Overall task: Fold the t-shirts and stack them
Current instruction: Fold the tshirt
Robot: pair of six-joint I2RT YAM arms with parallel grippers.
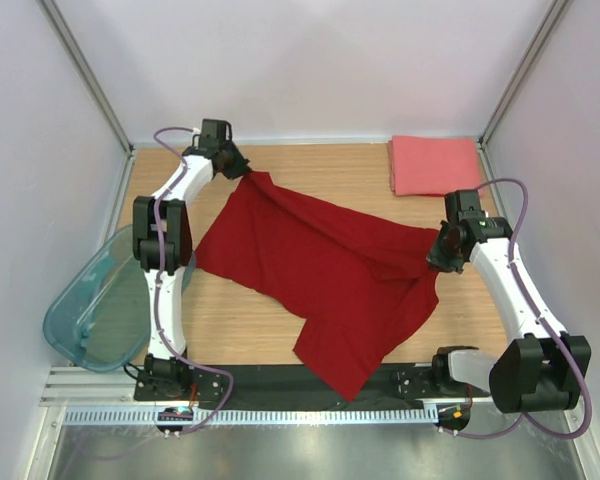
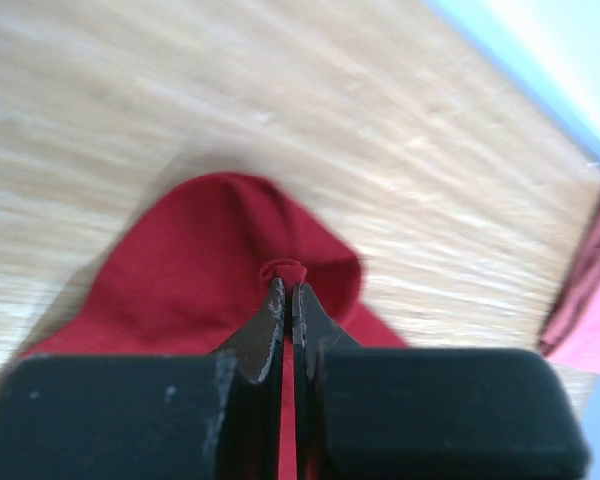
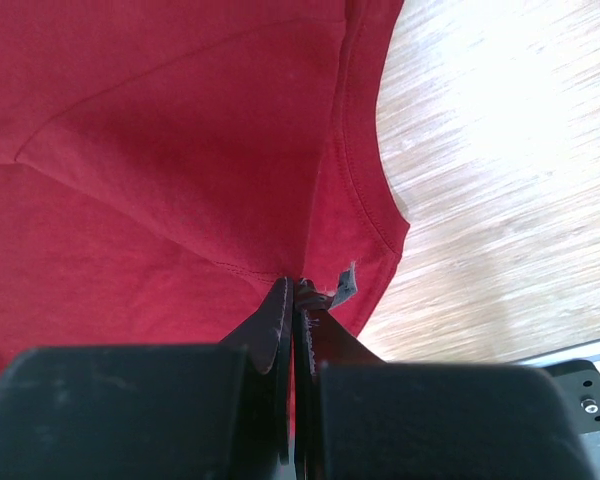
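Observation:
A dark red t-shirt (image 1: 320,270) lies spread and rumpled across the middle of the wooden table. My left gripper (image 1: 242,170) is at the shirt's far left corner, shut on a pinch of the red cloth (image 2: 283,270), which bunches just past the fingertips. My right gripper (image 1: 442,255) is at the shirt's right edge, shut on the red fabric (image 3: 180,150) next to a small grey label (image 3: 345,285). A salmon-pink t-shirt (image 1: 435,164), folded to a rectangle, lies at the far right corner; its edge (image 2: 590,300) shows in the left wrist view.
A translucent teal plastic bin (image 1: 105,300) sits at the table's left edge beside the left arm. White walls close in the table on three sides. A black rail (image 1: 310,385) and a slotted white strip run along the near edge.

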